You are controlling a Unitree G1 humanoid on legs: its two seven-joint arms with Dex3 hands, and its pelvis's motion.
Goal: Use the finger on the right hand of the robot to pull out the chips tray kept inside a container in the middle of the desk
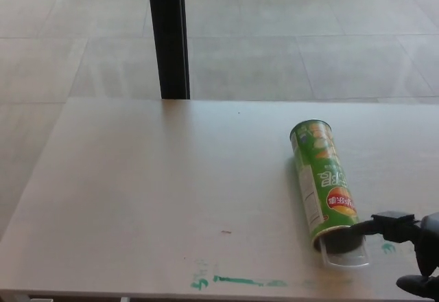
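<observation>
Reaching into green can [322, 182] mouth — right hand [406, 244] finger; label unreadable.

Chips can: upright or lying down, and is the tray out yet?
Lying on its side on the desk. The can faces the camera with its open end; the clear tray pokes out only slightly.

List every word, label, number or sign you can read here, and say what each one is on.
Green chips can, white characters on the side: too blurred to read.
Same can, red and yellow oval logo: lettering too small to read.
Same can, white panel of fine print: unreadable.
Desk, green marks near the front edge: smears, not legible text.
</observation>
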